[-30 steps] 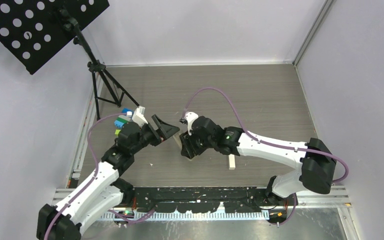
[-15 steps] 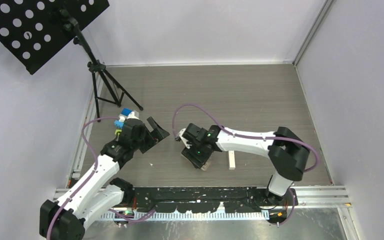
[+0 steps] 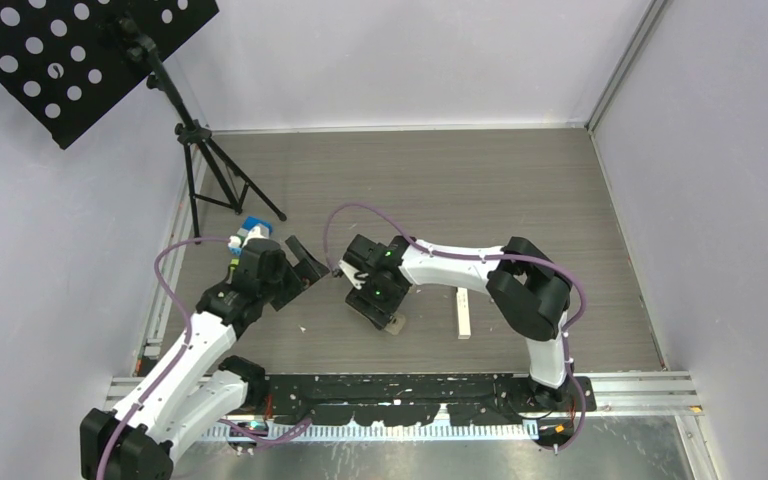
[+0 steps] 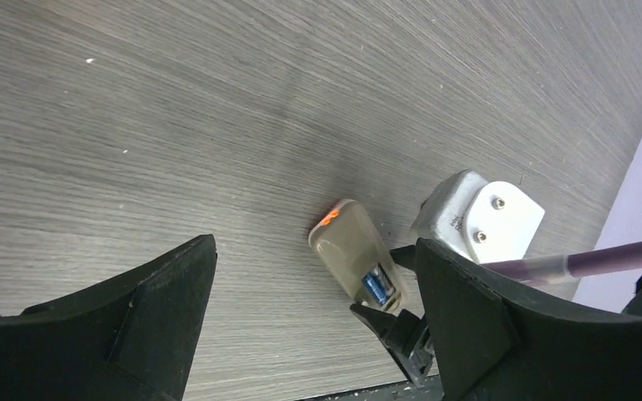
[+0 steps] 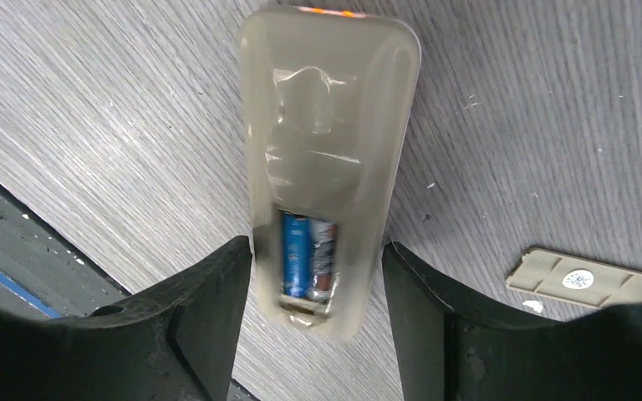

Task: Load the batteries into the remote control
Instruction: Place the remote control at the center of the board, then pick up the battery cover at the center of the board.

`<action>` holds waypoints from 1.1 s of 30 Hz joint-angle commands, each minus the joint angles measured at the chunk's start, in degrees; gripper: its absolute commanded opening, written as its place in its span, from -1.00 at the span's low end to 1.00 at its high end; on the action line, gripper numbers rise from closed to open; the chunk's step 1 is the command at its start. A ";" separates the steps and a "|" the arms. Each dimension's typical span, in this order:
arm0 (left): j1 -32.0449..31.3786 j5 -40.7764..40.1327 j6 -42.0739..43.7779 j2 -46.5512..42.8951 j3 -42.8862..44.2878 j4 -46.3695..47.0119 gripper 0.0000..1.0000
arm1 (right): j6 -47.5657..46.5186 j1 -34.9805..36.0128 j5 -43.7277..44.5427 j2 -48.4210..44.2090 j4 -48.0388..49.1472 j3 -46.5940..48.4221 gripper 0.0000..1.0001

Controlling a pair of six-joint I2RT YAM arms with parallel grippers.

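Note:
The beige remote control [image 5: 330,125] lies back up on the table, and a corner of it shows in the top view [image 3: 394,325]. Its open compartment holds a blue battery [image 5: 294,255] beside a silver and orange one [image 5: 324,259]. My right gripper [image 5: 316,251] is open and straddles the remote's compartment end; the left finger touches its side and the right stands just off it. My left gripper [image 4: 313,246] is open and empty, to the left of the remote [image 4: 351,251]. The loose beige battery cover [image 5: 585,280] lies to the right [image 3: 463,315].
Coloured toy blocks [image 3: 250,228] sit behind my left wrist. A tripod [image 3: 205,160] with a perforated black panel [image 3: 70,50] stands at the far left. A black rail [image 3: 400,400] runs along the near edge. Walls close in both sides.
My right arm has lowered its gripper over the remote, which has shifted slightly left and nearer. My left gripper has drawn back to the left.

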 commanded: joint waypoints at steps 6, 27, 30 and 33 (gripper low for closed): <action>0.55 -2.34 1.76 -2.04 2.87 -2.22 0.83 | -0.94 -0.30 -0.75 -3.59 -2.93 2.75 0.44; 0.55 12.51 3.96 0.36 0.80 10.46 0.49 | 12.58 -17.45 11.87 -8.88 6.07 -6.39 -0.21; 0.55 13.72 3.93 1.11 0.71 11.35 0.47 | 12.53 -17.64 12.07 -7.18 7.24 -5.90 -0.28; 0.55 14.10 3.93 1.32 0.59 11.64 0.47 | 12.40 -17.67 12.66 -5.55 7.49 -5.14 -0.38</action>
